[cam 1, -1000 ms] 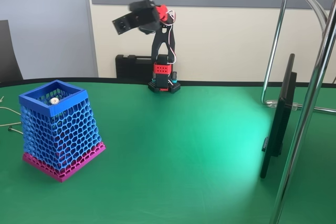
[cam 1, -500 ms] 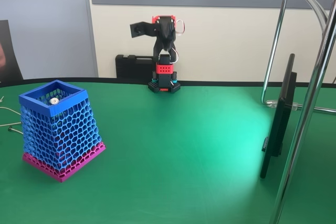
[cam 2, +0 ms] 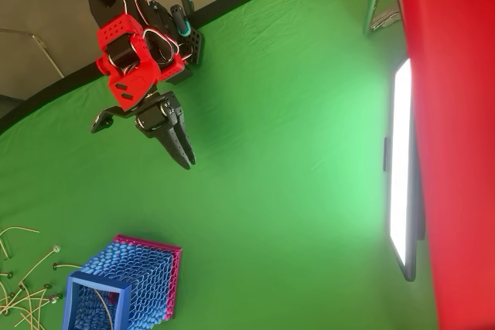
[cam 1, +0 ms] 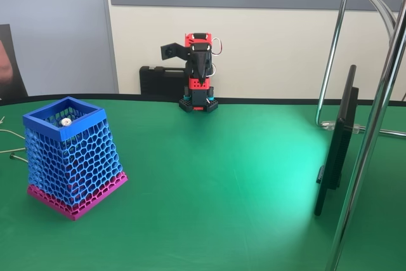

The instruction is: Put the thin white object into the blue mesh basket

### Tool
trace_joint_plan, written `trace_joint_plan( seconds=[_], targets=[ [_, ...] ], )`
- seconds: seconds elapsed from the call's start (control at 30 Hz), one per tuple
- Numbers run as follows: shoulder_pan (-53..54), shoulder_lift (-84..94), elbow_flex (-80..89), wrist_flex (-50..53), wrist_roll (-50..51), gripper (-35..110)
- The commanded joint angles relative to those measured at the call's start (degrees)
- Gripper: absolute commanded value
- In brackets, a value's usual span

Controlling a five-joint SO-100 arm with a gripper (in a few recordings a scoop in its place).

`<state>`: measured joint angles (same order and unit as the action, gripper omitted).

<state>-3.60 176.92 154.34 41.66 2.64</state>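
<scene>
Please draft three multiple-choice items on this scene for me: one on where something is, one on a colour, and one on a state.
1. Where is the thin white object?
A. Inside the blue mesh basket
B. On the green cloth beside the screen
C. Between the jaws

2. What colour is the base of the blue mesh basket?
A. Yellow
B. Magenta
C. White

3. How do the jaws of the gripper stand?
A. Spread wide apart
B. Clamped on the basket rim
C. Closed together, holding nothing

Answers:
1 A: in the overhead view the stick lies inside the basket's open top, and in the fixed view its knob shows just below the rim.
2 B: a magenta band runs under the blue mesh in both views.
3 C: in the overhead view the two dark fingers meet in one point above the green table, far from the basket.
</scene>
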Motion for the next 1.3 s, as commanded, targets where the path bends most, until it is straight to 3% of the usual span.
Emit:
trace_joint_plan(
  seconds=[0.0,0.2,0.53,0.77,1.27],
  targets=[
    [-0.18,3.34,2.02,1.23,-0.53,11],
    [-1.14,12.39,8.88,4.92,-0.79,0],
    [-0.53,13.54,16.08,6.15,-1.76,0],
    [-0.26,13.54,22.15,1.67,-2.72,0],
    [0.09,13.54,22.32,7.56,-0.44,1]
  ],
)
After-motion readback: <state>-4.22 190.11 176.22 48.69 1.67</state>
